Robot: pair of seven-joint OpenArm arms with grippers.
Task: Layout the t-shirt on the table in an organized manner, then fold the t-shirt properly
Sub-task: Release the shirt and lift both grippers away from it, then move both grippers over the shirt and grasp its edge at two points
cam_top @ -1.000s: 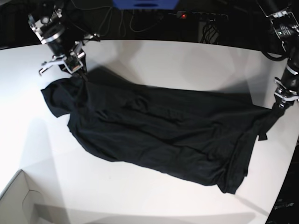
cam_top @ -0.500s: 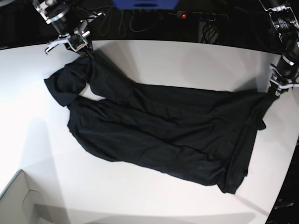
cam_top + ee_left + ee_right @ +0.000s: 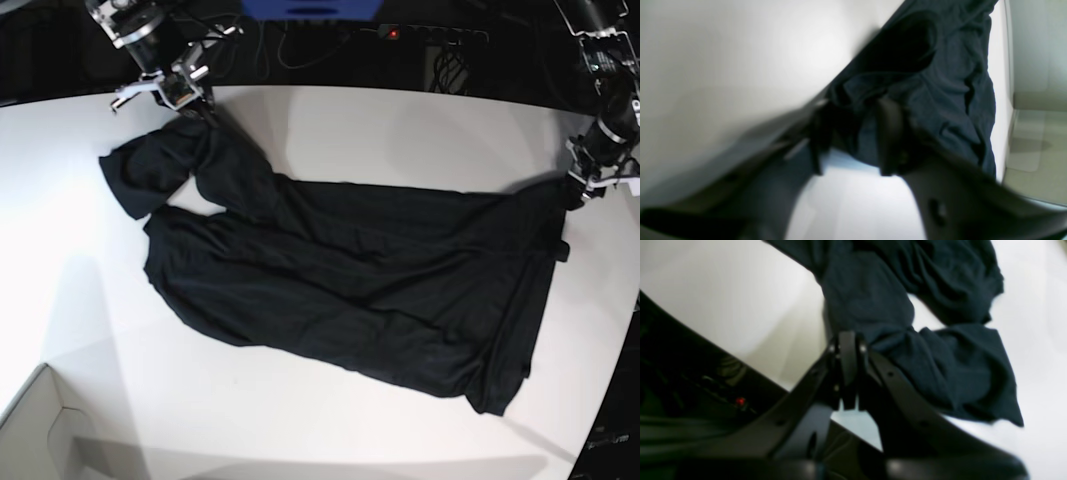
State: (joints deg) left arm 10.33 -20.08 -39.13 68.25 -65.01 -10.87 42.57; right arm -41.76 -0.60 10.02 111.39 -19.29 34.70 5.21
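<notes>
The black t-shirt [image 3: 350,280] lies spread across the white table [image 3: 400,130], its body running from far left to near right with a sleeve folded at the left. My right gripper [image 3: 197,108] is at the far left edge, shut on a bunched bit of the t-shirt [image 3: 940,373] near the shoulder; in the right wrist view the right gripper [image 3: 847,340] has its fingers pressed together. My left gripper [image 3: 578,192] is at the shirt's far right corner. The left wrist view shows the left gripper [image 3: 853,140] with jaws apart and the t-shirt [image 3: 940,83] bunched loosely between the tips.
A white box corner [image 3: 40,430] sits at the near left. Beyond the far edge are dark cables and a power strip with a red light [image 3: 395,33]. The table's curved edge runs down the right side [image 3: 612,400], close to the shirt's hem.
My right gripper has pulled the shoulder toward the far edge, leaving the shirt's left part bunched. My left gripper has moved a little farther back and its jaws have parted.
</notes>
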